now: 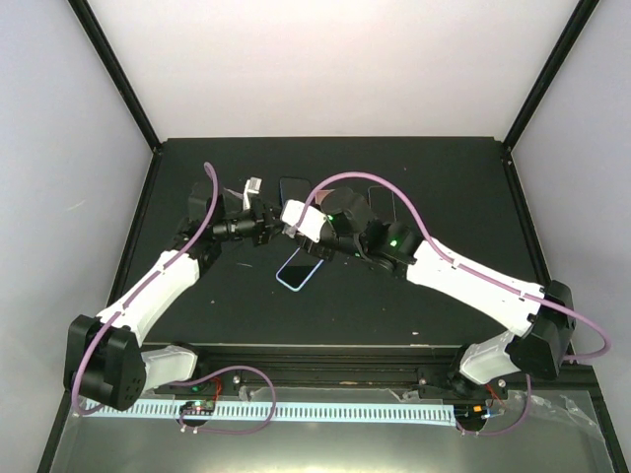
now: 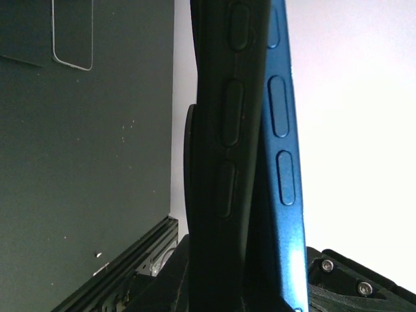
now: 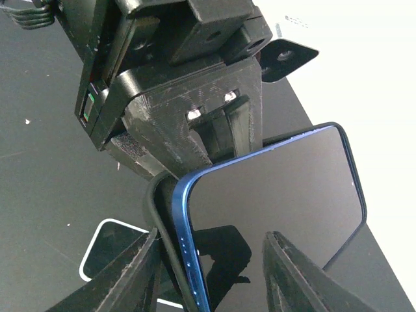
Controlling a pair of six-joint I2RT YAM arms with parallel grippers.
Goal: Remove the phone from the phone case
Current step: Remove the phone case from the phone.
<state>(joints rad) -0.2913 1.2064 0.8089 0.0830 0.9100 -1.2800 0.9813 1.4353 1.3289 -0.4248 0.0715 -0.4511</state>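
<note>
In the left wrist view the blue phone (image 2: 281, 130) stands edge-on, partly peeled away from the black phone case (image 2: 227, 130). My left gripper (image 2: 253, 289) is shut on the pair at their lower end. In the right wrist view the phone (image 3: 279, 188) shows its dark screen, and its blue corner sticks out of the case (image 3: 155, 208). My right gripper (image 3: 211, 273) straddles that corner. Its left finger (image 3: 130, 273) lies against the case, while the right finger (image 3: 292, 273) stands off the screen. From above, both grippers (image 1: 264, 225) (image 1: 296, 222) meet over the middle of the mat.
A second phone with a pale rim (image 1: 299, 268) lies flat on the black mat below the grippers. It also shows in the right wrist view (image 3: 104, 250). Another dark device (image 1: 294, 187) and a thin outlined case (image 1: 380, 202) lie farther back. White walls surround the mat.
</note>
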